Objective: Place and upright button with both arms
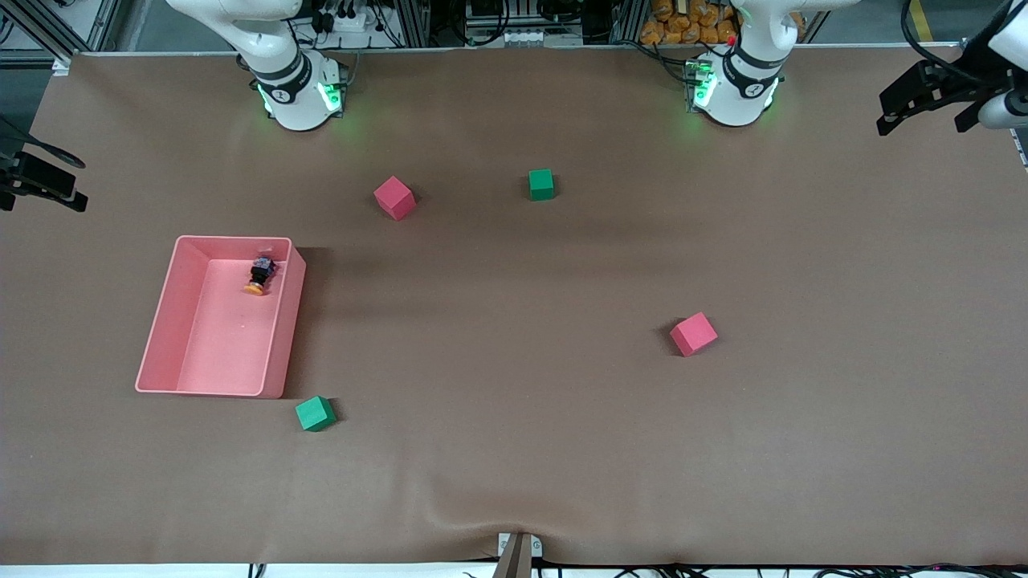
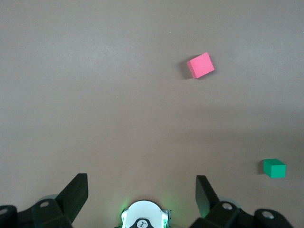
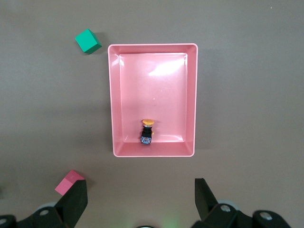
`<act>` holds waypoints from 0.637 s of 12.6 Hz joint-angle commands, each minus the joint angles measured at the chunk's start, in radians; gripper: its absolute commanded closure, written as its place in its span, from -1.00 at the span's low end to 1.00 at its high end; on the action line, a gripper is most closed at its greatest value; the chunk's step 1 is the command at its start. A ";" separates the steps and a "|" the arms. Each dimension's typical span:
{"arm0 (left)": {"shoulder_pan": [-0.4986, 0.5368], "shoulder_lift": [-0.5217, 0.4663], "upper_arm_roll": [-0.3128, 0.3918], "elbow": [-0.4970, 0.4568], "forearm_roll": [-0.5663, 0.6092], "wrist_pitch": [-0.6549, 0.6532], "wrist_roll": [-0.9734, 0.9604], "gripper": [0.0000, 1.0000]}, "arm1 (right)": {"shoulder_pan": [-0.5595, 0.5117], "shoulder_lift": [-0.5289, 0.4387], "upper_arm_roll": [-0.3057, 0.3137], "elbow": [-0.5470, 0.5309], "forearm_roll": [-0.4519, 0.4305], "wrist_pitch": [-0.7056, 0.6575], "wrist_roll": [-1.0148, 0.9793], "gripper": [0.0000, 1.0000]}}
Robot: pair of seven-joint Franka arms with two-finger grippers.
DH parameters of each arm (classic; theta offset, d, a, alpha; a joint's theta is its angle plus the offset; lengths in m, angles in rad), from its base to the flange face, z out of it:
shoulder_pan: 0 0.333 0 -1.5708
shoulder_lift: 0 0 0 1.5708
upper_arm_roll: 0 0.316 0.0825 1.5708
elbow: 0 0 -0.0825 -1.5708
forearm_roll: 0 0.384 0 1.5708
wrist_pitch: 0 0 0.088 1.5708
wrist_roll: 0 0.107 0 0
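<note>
The button [image 1: 259, 276] lies on its side in a pink tray [image 1: 161, 321], by the tray's end nearest the robot bases, with its orange cap pointing toward the front camera. The right wrist view shows it too [image 3: 147, 131], inside the tray [image 3: 152, 46]. My right gripper [image 3: 140, 197] is open and empty, high above the table between the tray and its base. My left gripper [image 2: 141, 190] is open and empty, high over its own base [image 2: 145, 216]. Both grippers show in the front view.
Two pink cubes [image 1: 394, 197] [image 1: 693, 334] and two green cubes [image 1: 541, 185] [image 1: 315, 413] lie scattered on the brown table. The arm bases [image 1: 297, 96] [image 1: 735, 88] stand at the table's edge farthest from the front camera. The black grippers show at both table ends [image 1: 923, 96] [image 1: 40, 186].
</note>
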 commanded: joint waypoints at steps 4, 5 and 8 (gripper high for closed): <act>0.003 0.048 -0.007 0.053 0.016 -0.027 0.013 -1.00 | 0.002 -0.012 -0.003 -0.015 -0.002 0.001 -0.008 -1.00; 0.004 0.062 -0.005 0.071 0.010 -0.027 0.010 -1.00 | -0.001 -0.013 -0.003 -0.015 -0.002 -0.004 -0.008 -1.00; 0.007 0.066 0.006 0.081 0.017 -0.057 0.015 -1.00 | -0.011 -0.015 -0.007 -0.015 -0.004 -0.016 -0.008 -1.00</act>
